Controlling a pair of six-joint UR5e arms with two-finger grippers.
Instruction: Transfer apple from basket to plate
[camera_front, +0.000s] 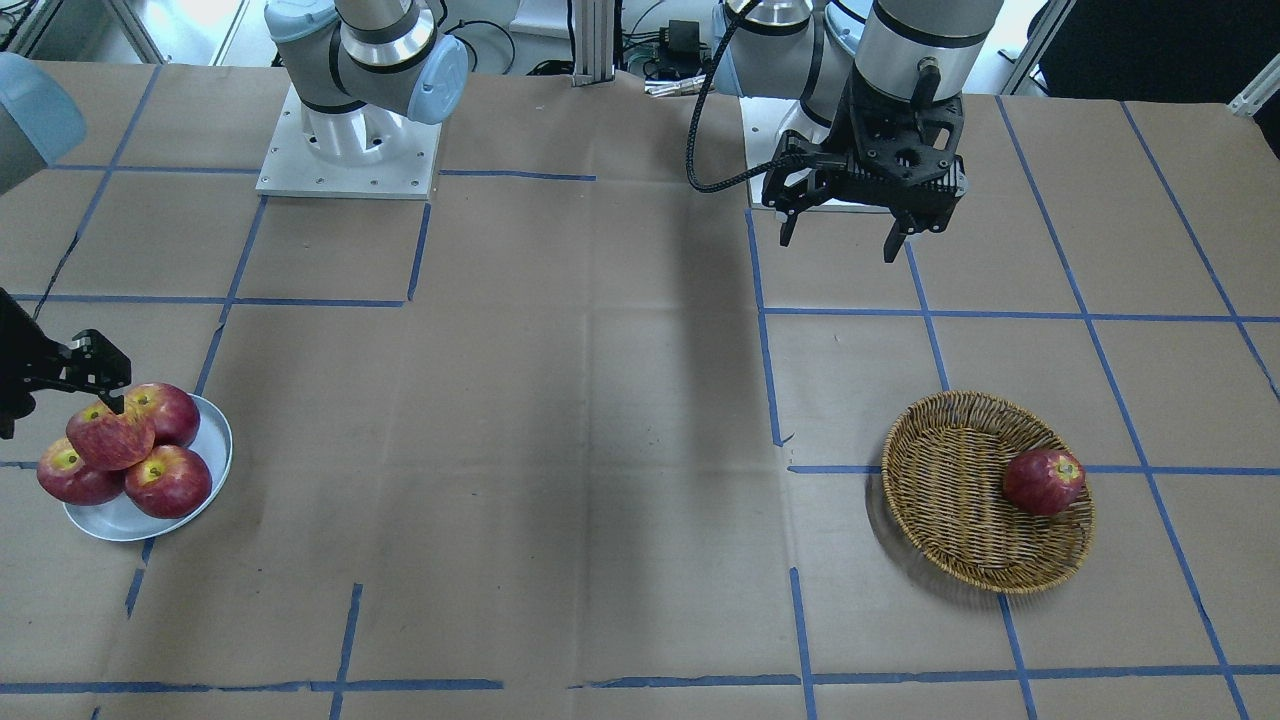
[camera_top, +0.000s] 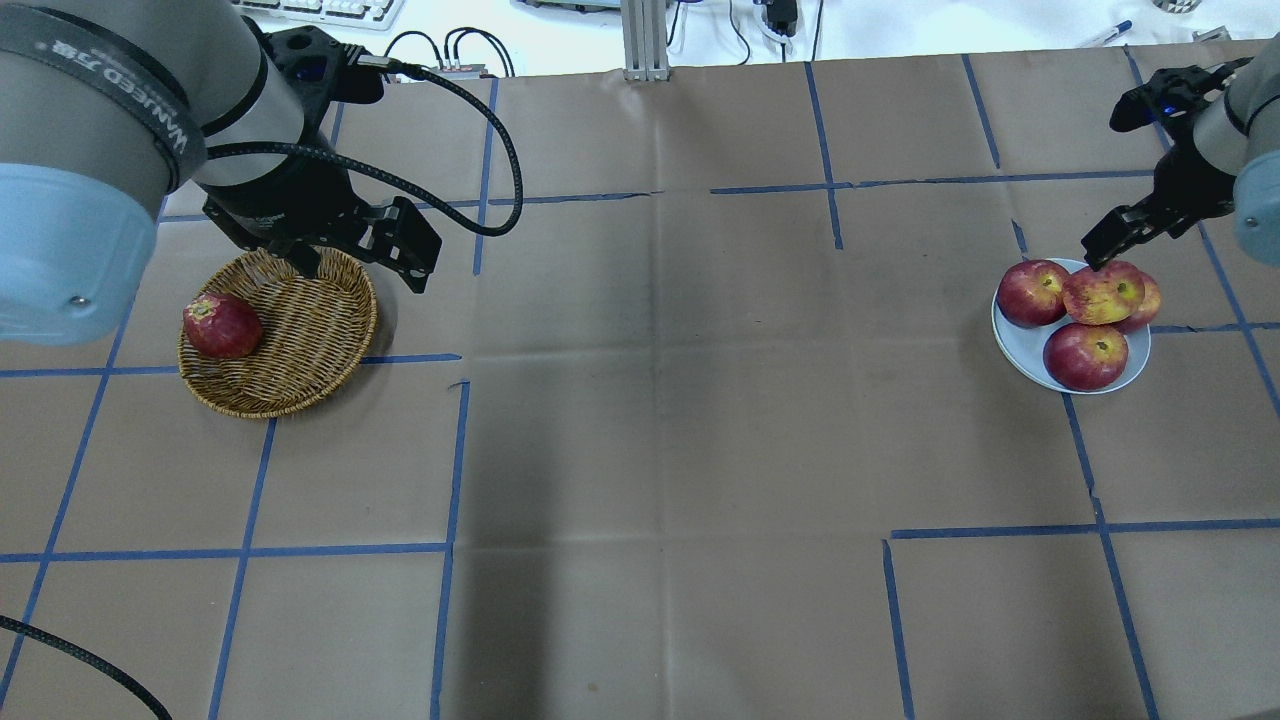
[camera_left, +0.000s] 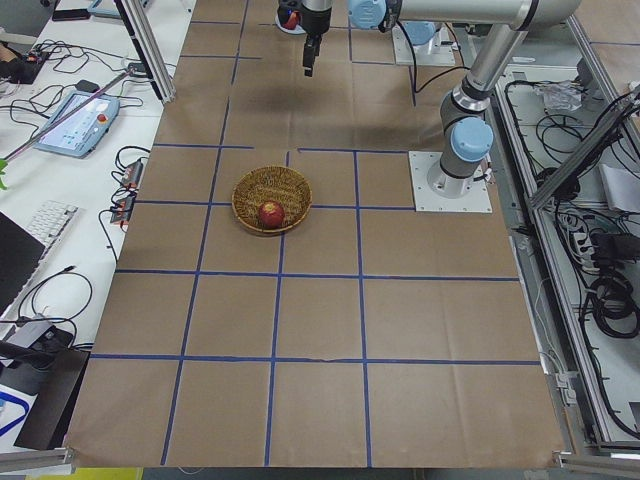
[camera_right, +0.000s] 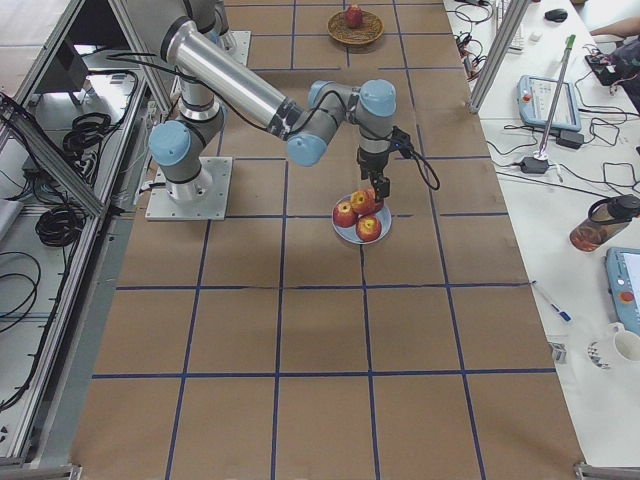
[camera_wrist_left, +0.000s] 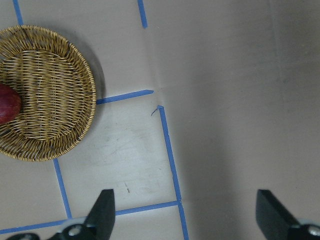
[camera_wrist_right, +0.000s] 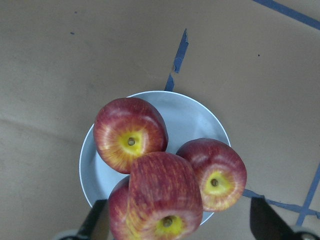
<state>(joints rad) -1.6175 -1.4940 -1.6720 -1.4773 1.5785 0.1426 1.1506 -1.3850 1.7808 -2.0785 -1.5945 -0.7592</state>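
Four apples on the plate: the lighter pinkish-red streaked apple (camera_front: 110, 437), with a yellow patch round its stem hollow, lies on top of three darker glossy deep-red apples (camera_front: 168, 481). All four are on the small round pale blue-grey plate (camera_front: 222, 452).
Right gripper (camera_top: 1108, 242): hangs just over the pile, its black fingers (camera_wrist_right: 97, 222) spread wide and clasping nothing.
Pinkish apple against the right fingers: in the wrist view it lies below and between them, with a clear gap to each finger. From overhead one fingertip reaches the apple's far edge; I cannot tell whether it touches.
Darker apples against the right fingers: two lie beyond the fingertips, one mostly hidden under the pinkish apple.
Left gripper (camera_front: 838, 238): held well above the brown paper-covered table (camera_front: 600, 450), fingers (camera_wrist_left: 102, 210) wide apart and empty.
Between the left fingers: only bare paper and blue tape lines.
Round shallow woven wicker basket (camera_front: 940, 500): beyond the left fingertips and off to one side, well clear of them.
In the basket: one dark red apple (camera_front: 1043, 481) against the wall on the side away from the left fingers.
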